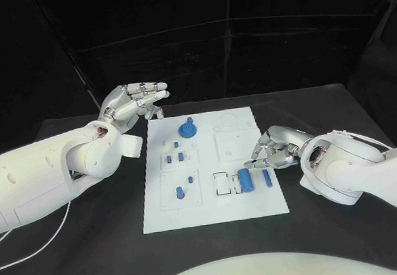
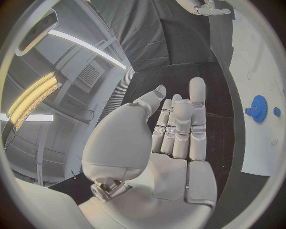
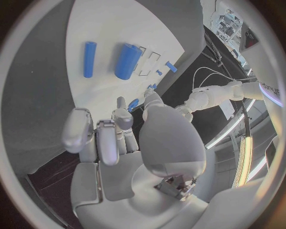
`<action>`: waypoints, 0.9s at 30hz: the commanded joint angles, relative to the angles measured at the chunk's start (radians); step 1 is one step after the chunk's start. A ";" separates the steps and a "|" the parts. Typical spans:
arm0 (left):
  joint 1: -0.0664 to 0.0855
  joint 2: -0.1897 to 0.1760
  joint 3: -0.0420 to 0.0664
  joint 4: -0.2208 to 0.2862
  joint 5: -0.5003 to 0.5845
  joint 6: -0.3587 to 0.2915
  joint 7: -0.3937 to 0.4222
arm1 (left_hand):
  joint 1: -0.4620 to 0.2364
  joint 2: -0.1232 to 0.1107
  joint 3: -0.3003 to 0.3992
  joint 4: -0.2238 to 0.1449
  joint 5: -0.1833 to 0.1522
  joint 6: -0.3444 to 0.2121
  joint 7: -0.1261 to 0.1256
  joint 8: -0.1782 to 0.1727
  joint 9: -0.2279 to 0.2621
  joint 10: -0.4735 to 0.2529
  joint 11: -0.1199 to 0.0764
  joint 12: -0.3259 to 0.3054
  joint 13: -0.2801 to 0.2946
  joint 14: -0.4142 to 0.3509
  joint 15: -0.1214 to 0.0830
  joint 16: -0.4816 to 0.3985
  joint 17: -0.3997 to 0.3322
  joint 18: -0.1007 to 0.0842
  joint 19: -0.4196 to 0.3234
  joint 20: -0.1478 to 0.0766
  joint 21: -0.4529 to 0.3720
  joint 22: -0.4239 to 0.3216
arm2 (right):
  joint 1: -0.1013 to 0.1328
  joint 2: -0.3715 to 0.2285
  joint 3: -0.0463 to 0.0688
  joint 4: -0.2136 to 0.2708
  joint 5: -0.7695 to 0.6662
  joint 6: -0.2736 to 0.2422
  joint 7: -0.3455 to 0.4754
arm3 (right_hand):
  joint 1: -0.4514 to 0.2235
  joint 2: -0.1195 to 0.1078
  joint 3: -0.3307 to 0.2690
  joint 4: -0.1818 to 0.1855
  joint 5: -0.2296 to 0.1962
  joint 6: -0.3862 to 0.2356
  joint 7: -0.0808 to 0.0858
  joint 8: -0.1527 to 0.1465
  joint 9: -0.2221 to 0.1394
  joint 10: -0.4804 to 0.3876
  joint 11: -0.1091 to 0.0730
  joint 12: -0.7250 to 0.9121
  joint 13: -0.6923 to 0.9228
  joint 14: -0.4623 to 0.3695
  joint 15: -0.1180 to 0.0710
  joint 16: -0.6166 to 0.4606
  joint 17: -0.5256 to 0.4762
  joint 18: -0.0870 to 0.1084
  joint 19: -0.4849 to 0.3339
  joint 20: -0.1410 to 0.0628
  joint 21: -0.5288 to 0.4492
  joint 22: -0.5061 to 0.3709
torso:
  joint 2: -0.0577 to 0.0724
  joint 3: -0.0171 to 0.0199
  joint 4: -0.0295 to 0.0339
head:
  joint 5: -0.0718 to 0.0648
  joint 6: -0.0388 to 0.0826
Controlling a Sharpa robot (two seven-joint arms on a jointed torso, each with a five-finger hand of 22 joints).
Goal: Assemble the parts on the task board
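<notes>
While both hands (image 1: 136, 103) (image 1: 275, 149) hold nothing, fingers loosely apart, the board (image 1: 263, 200) carries one gear (image 1: 188, 130) at 12 o'clock; two cylinders (image 1: 245, 179) at 4.

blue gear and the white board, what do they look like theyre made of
Blue gear: probably moulded or printed plastic; even, saturated blue, matte, with no metallic glint.
Task board: a flat white plate, likely plastic or painted sheet; smooth and uniform, with shallow outlined recesses. The exact material can't be told.
Both hands, left hand and right hand, hold nothing.
</notes>
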 commanded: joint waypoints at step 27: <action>0.000 -0.001 -0.002 0.001 0.003 0.025 -0.012 | 0.007 0.003 -0.007 -0.001 0.003 -0.006 0.001 0.006 -0.001 -0.005 0.000 0.006 0.001 -0.007 0.001 0.005 -0.003 0.021 -0.001 0.008 -0.005 -0.001 | -0.023 0.078 -0.047 -0.029 -0.097 0.090 -0.087 | -0.021 0.023 -0.064 0.015 -0.007 0.007 -0.010 0.056 0.017 0.031 -0.008 0.045 0.081 0.072 -0.005 0.015 0.056 -0.022 0.011 -0.002 0.021 0.028 | 0.005 -0.0002 0.0051 | -0.009 -0.001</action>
